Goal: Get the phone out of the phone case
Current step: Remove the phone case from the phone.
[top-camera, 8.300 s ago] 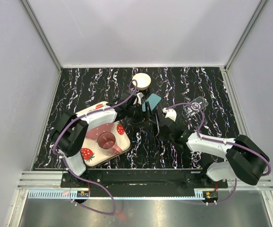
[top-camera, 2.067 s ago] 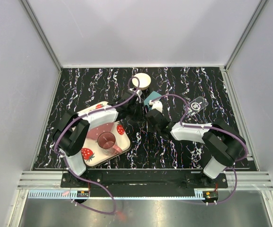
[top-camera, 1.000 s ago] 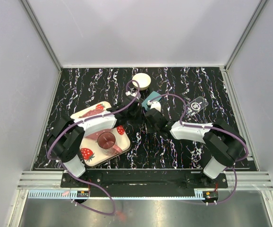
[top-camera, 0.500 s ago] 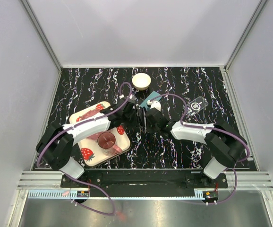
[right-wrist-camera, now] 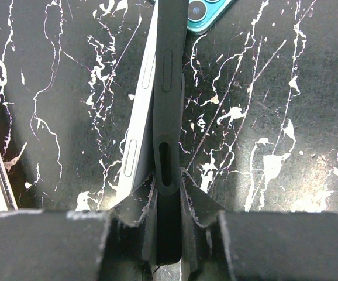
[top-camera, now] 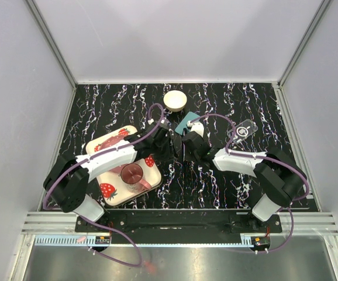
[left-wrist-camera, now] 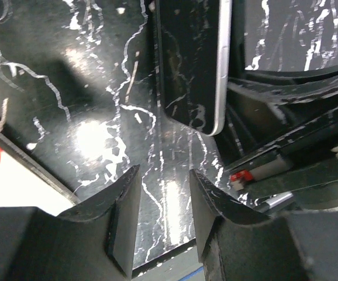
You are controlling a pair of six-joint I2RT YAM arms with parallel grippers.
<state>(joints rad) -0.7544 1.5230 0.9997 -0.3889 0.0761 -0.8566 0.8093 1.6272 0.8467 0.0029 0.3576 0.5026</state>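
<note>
The black phone case stands on edge on the table, and my right gripper is shut on its lower rim. The silver-edged phone leans out of the case on its left side, partly free. In the top view the pair stands on edge between my two grippers. My left gripper is partly open and empty, just short of the phone, whose dark screen and silver edge fill the top of its view. In the top view it sits to the left of my right gripper.
A teal phone lies just beyond the grippers, also in the right wrist view. A cream bowl is farther back. A strawberry tray with a pink cup lies at the left. A clear item lies at the right.
Over the last second my left arm's elbow swung toward the near left and its gripper closed partway beside the phone. My right gripper still holds the case upright.
</note>
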